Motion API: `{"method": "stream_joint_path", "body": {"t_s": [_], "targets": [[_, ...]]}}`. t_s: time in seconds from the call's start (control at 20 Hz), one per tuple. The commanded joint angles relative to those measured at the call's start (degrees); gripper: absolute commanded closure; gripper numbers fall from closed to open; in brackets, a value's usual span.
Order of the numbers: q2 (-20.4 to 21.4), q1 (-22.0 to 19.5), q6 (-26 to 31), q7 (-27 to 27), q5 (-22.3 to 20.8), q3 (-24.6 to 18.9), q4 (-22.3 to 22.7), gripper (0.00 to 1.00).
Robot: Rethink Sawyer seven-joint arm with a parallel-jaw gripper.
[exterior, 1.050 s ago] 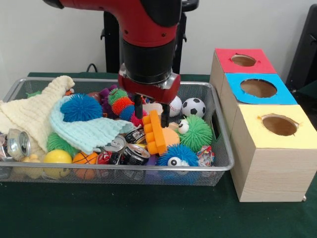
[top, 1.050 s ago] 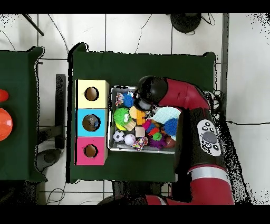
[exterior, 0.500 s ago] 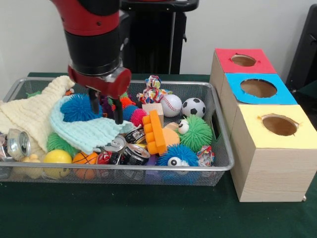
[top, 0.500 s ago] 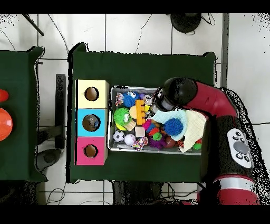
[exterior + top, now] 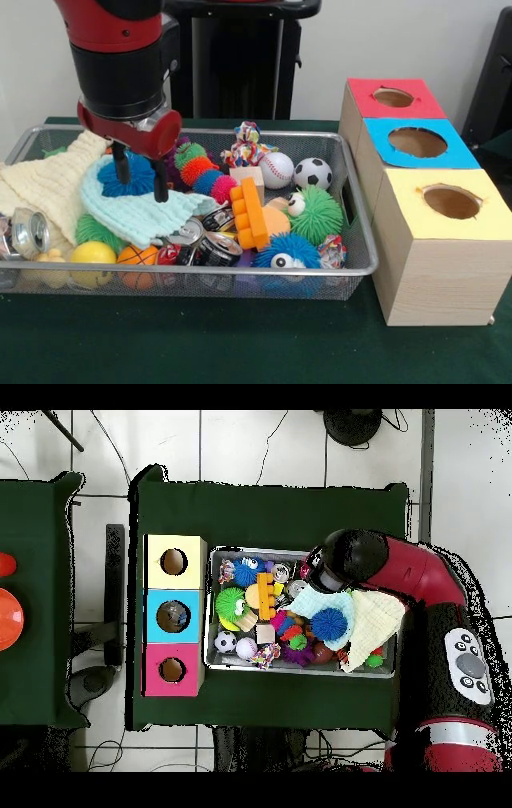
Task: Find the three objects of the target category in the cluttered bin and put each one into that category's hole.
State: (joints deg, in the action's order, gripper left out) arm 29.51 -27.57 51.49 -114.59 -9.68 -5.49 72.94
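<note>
Gripper (image 5: pixel 140 174) low over bin (image 5: pixel 352 268), fingers spread, straddling blue spiky ball (image 5: pixel 132 174). Tight below: mint cloth (image 5: pixel 148 214) bunched under ball, cream cloth (image 5: pixel 52 180) heaped just beside. Centre jammed w/ orange block (image 5: pixel 250 213) upright, cans (image 5: pixel 204 244) near front wall, green ball (image 5: pixel 316 214) beside block. Baseball (image 5: pixel 277 170) and soccer ball (image 5: pixel 313 173) along far wall, open from above. Air over boxes (image 5: pixel 436 240) free; red hole (image 5: pixel 394 98), blue hole (image 5: pixel 418 142), yellow hole (image 5: pixel 452 202) all unblocked. Bare tabletop (image 5: pixel 200 344) in front of bin.
</note>
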Motion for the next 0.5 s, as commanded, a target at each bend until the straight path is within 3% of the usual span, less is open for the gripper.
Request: {"method": "stream_joint_path", "body": {"t_s": [0.05, 0.5], "targets": [[-3.1, 0.1, 5.5, 7.0, -4.3, -2.3, -3.1, 0.00], [-3.9, -2.2, 4.2, 9.0, -4.8, -3.7, -3.1, 0.00]]}}
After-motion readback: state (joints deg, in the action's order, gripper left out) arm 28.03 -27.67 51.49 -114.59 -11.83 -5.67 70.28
